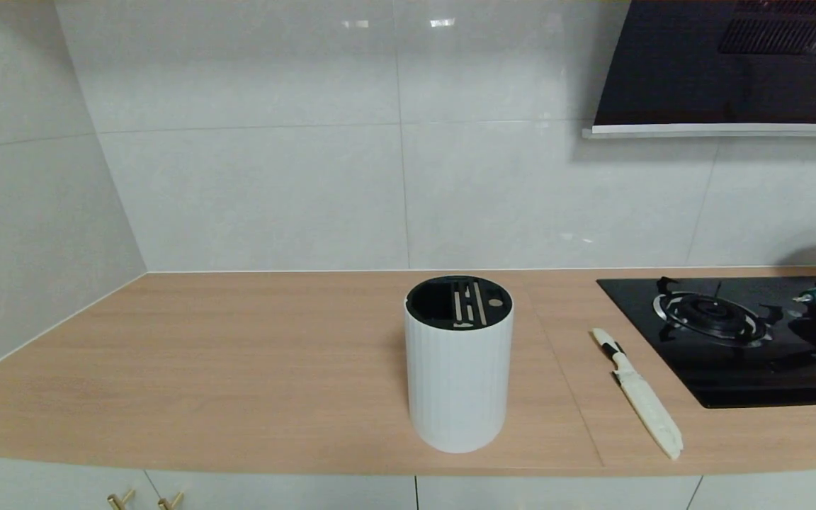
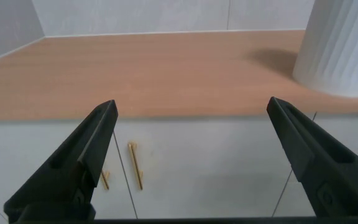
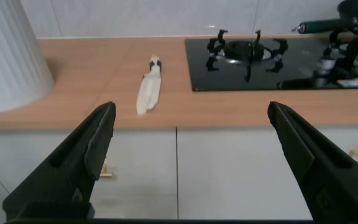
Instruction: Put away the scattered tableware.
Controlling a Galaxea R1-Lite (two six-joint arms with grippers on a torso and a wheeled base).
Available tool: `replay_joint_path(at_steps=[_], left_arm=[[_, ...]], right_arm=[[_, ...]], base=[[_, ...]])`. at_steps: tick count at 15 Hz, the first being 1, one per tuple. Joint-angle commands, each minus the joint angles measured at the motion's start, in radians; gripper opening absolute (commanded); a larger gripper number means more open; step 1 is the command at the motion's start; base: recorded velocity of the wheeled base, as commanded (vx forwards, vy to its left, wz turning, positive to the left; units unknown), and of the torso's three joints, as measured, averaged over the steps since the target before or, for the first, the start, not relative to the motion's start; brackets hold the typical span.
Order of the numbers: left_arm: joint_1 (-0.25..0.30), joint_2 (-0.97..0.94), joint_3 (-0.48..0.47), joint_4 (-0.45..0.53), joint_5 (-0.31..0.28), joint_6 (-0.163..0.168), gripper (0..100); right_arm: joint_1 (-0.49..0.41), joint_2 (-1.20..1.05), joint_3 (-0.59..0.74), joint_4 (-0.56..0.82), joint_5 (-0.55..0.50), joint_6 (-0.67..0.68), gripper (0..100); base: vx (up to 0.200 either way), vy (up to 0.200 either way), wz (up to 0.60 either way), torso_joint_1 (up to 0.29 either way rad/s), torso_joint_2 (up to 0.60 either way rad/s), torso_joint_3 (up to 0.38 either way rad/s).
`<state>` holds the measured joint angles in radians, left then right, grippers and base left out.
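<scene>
Slotted holder (image 1: 458, 382) upright on counter (image 1: 238, 354), knife (image 1: 638, 393) laid beside hob (image 1: 705, 368), left gripper (image 2: 190, 106) and right gripper (image 3: 190, 107) spread.

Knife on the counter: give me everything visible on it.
The knife is slim and whitish, with a matte look. A black band separates the short rounded handle from the longer cream-coloured blade part. Whether that part is bare or sheathed, I cannot tell. It lies flat on the wooden countertop, between the white ribbed holder and the black hob, apart from both. The handle end points toward the wall, the tip toward the front edge. Only the countertop touches it.
</scene>
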<state>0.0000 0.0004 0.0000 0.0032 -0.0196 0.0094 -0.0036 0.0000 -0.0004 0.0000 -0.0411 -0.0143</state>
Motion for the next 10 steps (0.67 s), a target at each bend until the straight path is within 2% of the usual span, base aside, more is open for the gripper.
replay_joint_path(at_steps=[1, 6, 10], left_arm=[[0.000, 0.000, 0.000, 0.000, 0.000, 0.000, 100], [0.000, 0.000, 0.000, 0.000, 0.000, 0.000, 100], [0.000, 0.000, 0.000, 0.000, 0.000, 0.000, 100]], right_arm=[[0.001, 0.002, 0.000, 0.000, 0.000, -0.001, 100], [0.001, 0.002, 0.000, 0.000, 0.000, -0.001, 100], [0.001, 0.002, 0.000, 0.000, 0.000, -0.001, 100]], base=[[0.000, 0.000, 0.00, 0.266, -0.58, -0.310], [0.000, 0.000, 0.00, 0.279, -0.60, -0.313], [0.000, 0.000, 0.00, 0.211, -0.44, -0.228]])
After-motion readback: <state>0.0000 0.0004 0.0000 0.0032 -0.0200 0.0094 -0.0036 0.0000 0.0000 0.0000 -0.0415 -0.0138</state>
